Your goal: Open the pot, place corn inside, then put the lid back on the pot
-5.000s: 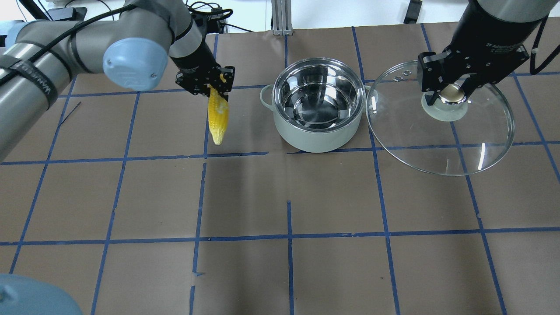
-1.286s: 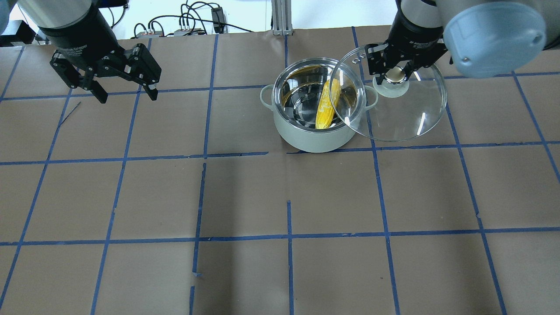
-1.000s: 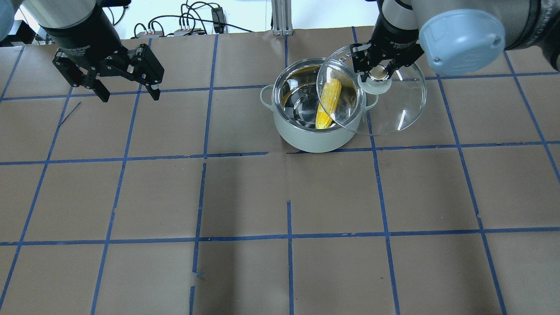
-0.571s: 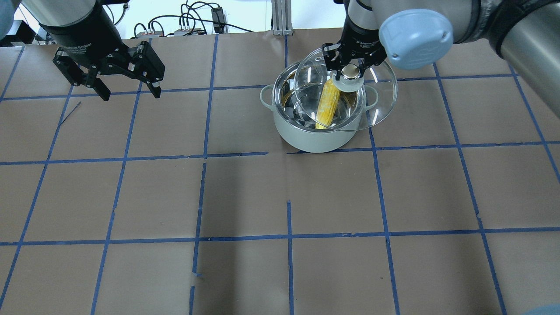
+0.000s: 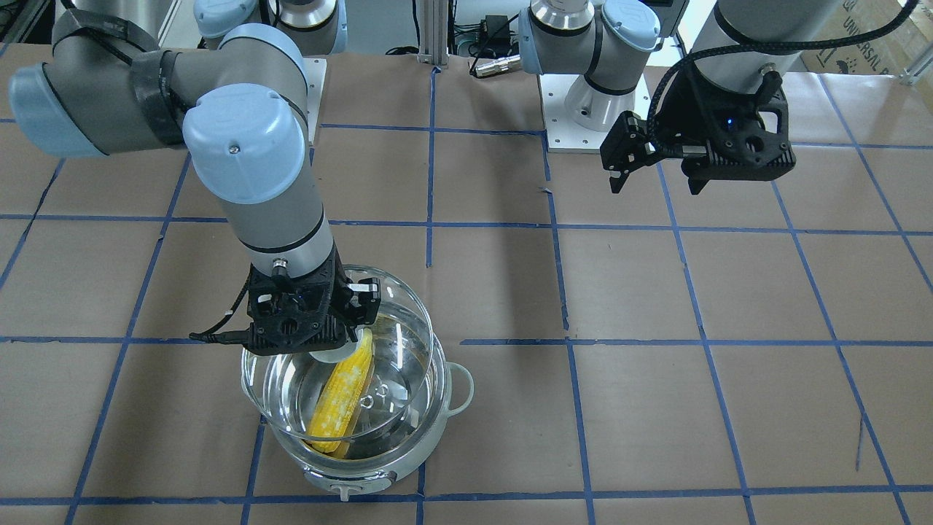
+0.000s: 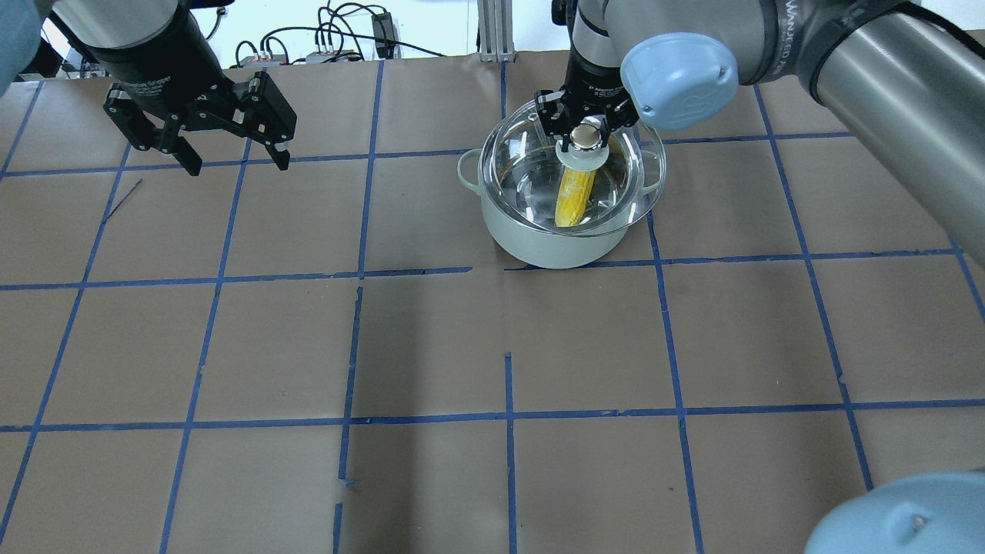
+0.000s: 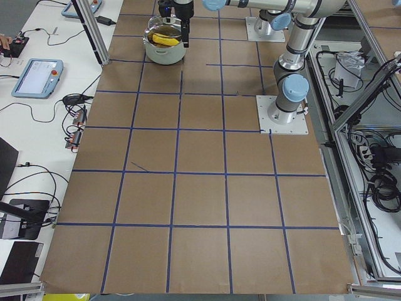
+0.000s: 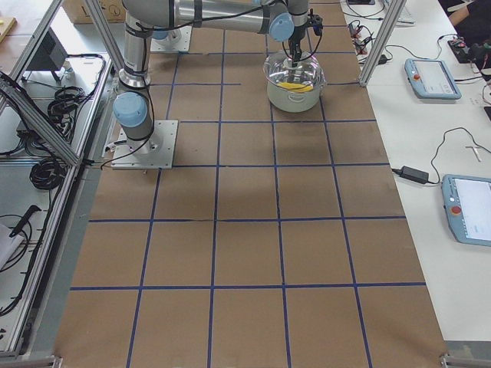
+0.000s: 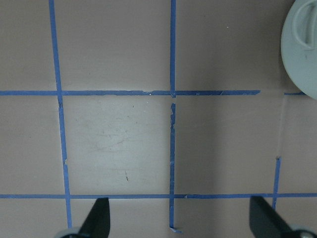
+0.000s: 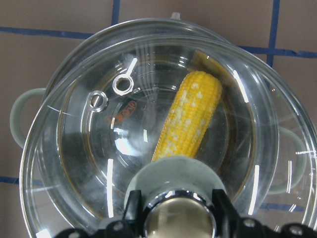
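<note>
The pot [image 6: 550, 248] has a smooth, satin grey-green shell and a mirror-polished steel inside. The lid [image 10: 99, 163] is clear, glossy glass streaked with glints; its knob [image 10: 179, 224] is shiny metal. The corn [image 10: 190, 116] is bumpy and faintly glossy. The table cover [image 6: 431, 346] is matt brown paper, lined with blue tape [image 6: 508, 416].

Overhead exterior: high at the rear, facing forward and down on the worktop [image 6: 431, 346]
Front-facing: opposite side, steep, looking back
Left and right exteriors: distant, at the worktop's ends, looking along it
Left wrist: close, straight down on worktop, pot [image 9: 302, 54] edge at top right
Right wrist: very close, directly above the pot
Shared by all six: the pot
</note>
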Motion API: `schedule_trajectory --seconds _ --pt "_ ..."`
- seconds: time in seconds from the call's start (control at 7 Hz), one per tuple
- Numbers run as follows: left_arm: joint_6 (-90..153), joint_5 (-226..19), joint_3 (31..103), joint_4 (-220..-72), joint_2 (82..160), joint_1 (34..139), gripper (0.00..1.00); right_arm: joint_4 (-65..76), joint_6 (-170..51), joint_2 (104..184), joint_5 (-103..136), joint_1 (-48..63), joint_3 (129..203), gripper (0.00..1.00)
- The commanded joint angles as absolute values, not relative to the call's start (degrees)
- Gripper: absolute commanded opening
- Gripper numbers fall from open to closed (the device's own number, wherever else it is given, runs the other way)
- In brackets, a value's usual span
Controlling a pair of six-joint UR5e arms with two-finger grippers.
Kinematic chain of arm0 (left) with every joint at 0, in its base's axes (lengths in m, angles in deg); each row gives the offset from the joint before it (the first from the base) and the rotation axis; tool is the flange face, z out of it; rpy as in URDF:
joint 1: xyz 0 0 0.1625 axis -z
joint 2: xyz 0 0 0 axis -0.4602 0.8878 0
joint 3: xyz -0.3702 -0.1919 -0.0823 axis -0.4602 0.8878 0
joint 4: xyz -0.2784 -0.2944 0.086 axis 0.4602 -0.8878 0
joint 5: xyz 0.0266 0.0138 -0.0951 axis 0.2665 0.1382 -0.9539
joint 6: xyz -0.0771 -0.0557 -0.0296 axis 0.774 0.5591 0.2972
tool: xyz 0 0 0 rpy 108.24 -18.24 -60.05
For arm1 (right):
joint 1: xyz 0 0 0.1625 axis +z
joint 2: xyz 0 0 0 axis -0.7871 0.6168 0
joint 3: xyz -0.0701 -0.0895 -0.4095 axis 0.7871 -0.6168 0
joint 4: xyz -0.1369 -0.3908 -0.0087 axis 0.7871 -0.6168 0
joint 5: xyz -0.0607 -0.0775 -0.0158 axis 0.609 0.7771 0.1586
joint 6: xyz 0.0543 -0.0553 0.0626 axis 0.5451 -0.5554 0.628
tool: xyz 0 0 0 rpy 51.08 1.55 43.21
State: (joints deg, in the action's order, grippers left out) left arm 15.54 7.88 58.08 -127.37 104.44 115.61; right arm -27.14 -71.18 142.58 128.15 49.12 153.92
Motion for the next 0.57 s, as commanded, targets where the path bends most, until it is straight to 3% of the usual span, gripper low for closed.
schedule_trajectory --seconds 0.0,0.43 --pt "15.6 8.2 58.0 -127.3 104.7 115.6 1.00 -30.0 -71.2 140.8 128.5 49.9 154.0 0.17" --pt "15.6 8.2 57.4 -128.0 104.6 115.6 1.00 -31.6 -71.3 138.8 128.5 50.4 153.9 0.17"
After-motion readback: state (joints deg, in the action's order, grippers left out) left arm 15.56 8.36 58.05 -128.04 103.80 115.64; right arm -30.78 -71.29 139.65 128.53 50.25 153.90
